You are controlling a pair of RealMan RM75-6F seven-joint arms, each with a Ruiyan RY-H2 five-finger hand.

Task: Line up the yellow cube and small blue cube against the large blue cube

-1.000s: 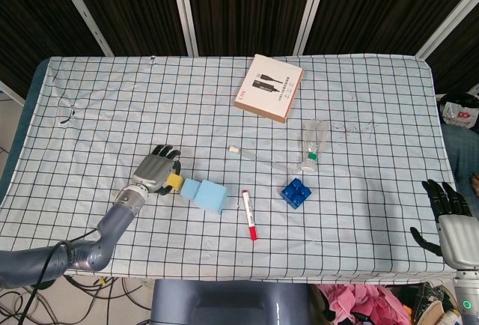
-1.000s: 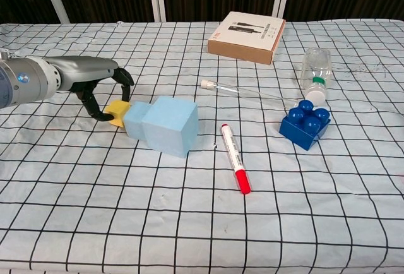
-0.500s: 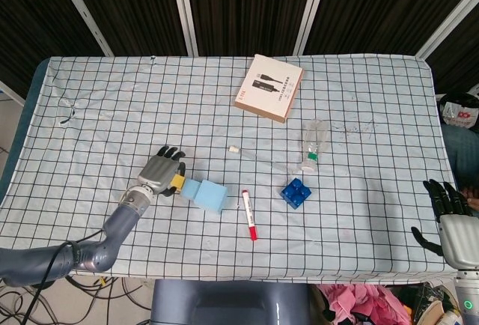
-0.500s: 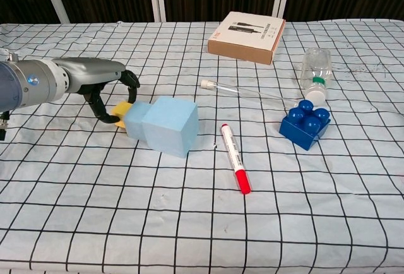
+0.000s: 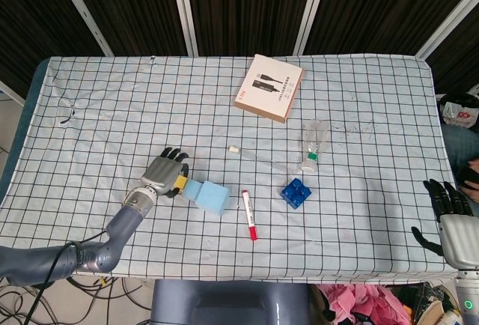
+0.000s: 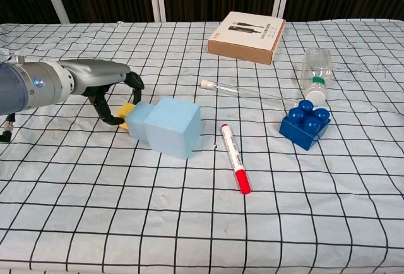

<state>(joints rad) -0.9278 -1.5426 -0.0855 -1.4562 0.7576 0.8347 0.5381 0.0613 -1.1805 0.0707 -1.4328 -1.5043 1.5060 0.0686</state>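
Observation:
The yellow cube sits at the left end of a row, touching the small blue cube. That one touches the large blue cube. My left hand lies on the cloth left of the row, its fingers curled around the yellow cube, which they partly hide. My right hand is off the table's near right corner, fingers spread and empty; only the head view shows it.
A red-capped marker lies just right of the large cube. Further right are a dark blue toy brick, a plastic bottle and a thin tube. A cardboard box lies at the back.
My left hand has slid right with the yellow cube, pushing the whole row of cubes a little toward the marker. The right hand has barely moved.

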